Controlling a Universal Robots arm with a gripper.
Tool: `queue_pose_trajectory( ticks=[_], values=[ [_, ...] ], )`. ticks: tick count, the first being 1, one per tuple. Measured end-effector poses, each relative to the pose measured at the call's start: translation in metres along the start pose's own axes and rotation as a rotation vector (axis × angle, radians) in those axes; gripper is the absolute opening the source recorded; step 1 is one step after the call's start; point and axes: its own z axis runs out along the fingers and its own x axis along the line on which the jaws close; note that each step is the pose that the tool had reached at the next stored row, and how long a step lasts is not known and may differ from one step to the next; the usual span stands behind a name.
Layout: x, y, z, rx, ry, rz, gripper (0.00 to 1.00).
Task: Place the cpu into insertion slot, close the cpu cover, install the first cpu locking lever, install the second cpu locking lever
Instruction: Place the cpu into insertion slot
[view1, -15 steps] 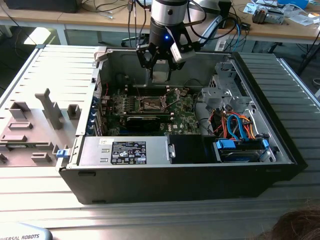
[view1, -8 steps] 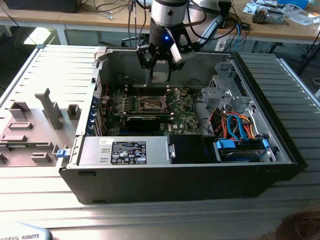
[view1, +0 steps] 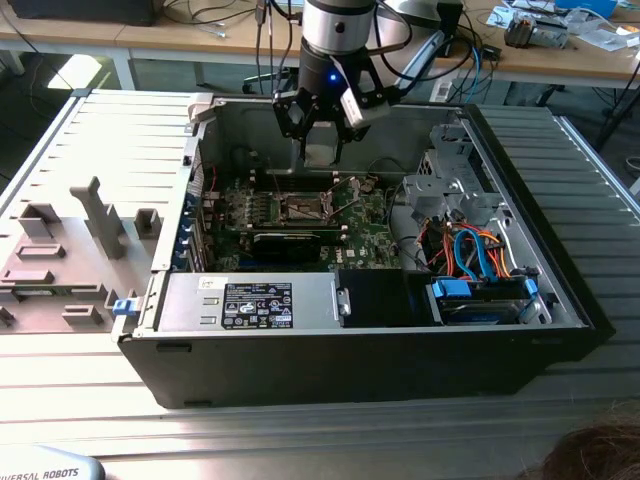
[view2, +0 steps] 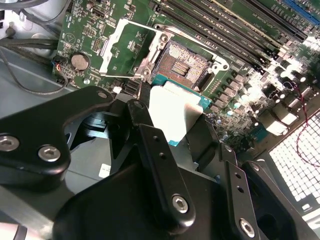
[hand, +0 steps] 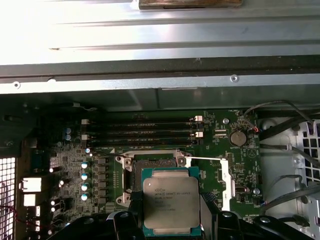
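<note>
My gripper hangs over the motherboard inside the open computer case, shut on the cpu. The chip's silvery-grey top faces the first wrist view, with a black finger at each side edge. The cpu is held just short of the insertion slot, apart from it. The slot lies open, dark inside with a metal rim. The cpu cover is swung up and back beside the slot, seen as a silvery frame. A thin locking lever stands released.
Long black memory slots run beside the socket. A black card sits on the board. Coloured cables and a drive cage are at the exterior view's right. A power supply lies along the near wall.
</note>
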Motion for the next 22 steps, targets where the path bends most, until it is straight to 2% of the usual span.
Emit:
queue_pose_trajectory(
  ticks=[22],
  values=[
    [-0.0001,-0.0004,0.0047,0.0001,0.0001,0.000,0.54]
  ],
)
